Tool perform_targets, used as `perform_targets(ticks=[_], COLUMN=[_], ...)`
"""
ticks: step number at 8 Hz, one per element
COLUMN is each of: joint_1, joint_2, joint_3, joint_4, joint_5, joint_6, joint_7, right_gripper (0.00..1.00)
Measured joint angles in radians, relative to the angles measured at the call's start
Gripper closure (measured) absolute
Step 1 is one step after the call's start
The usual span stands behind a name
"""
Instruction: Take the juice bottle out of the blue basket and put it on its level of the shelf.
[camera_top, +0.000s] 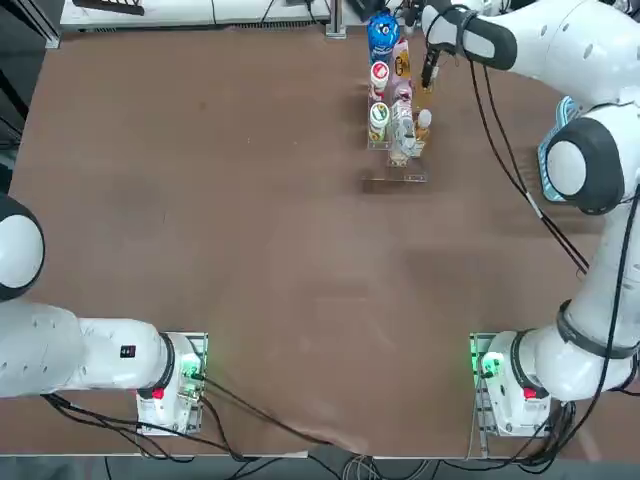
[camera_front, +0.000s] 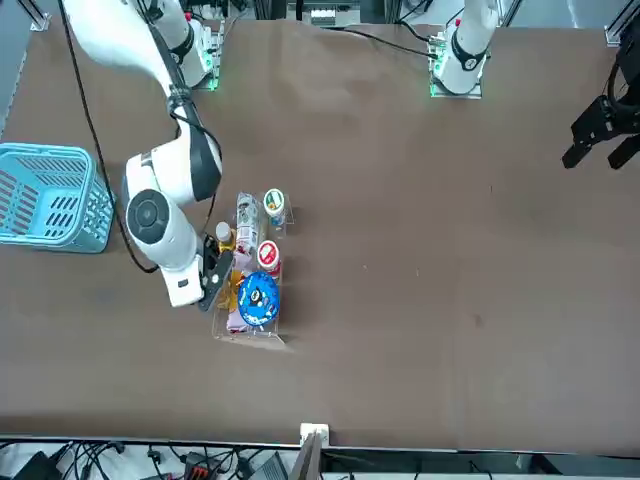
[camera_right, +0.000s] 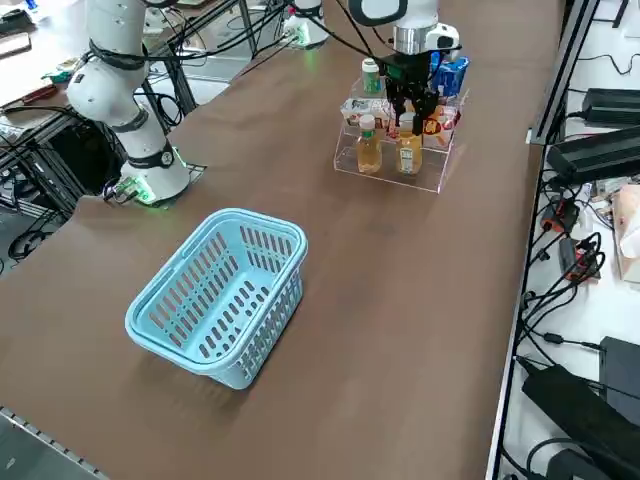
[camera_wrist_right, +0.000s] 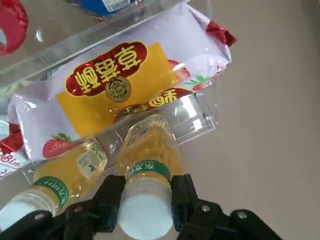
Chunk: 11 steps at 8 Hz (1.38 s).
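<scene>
The juice bottle has amber liquid, a green neck band and a white cap. It stands upright at the lowest front level of the clear shelf. My right gripper is shut on its neck from above, also seen in the side view as the gripper over the bottle. A similar white-capped bottle stands right beside it on the same level. The blue basket sits apart on the table near its right edge, with nothing visible inside.
The shelf's upper levels hold a strawberry snack packet, a blue pack, a red-lidded cup and a green-lidded cup. The table's far edge runs just behind the shelf.
</scene>
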Motion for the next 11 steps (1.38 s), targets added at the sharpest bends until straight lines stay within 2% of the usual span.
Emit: perform_targets(ticks=[11], joint_1=[0.001], joint_2=[0.041], joint_3=[-0.001], joint_4=[0.000], joint_5=[0.000], joint_6=[0.027], joint_7=[-0.002], right_gripper=[0.47])
